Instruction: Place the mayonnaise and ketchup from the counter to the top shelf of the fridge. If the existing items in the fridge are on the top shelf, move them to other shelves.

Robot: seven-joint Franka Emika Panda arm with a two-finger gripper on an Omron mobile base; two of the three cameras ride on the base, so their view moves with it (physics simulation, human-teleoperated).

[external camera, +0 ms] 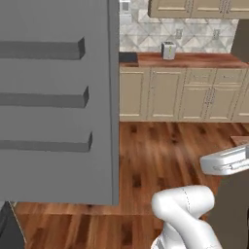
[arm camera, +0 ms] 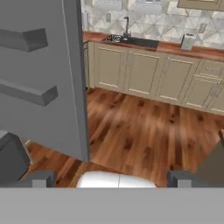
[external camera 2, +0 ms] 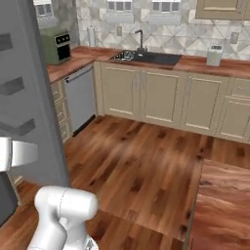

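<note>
With its two dark tips set wide apart in the hand view, the tool (arm camera: 109, 178) stands open and holds nothing. Fridge door (external camera: 58, 102) swung open, grey, three ledges on its inner face. Counter (external camera 2: 195, 62) along far wall carries sink (external camera 2: 146, 57) and toaster (external camera 2: 214, 55). Mayonnaise, ketchup: cannot tell where.
</note>
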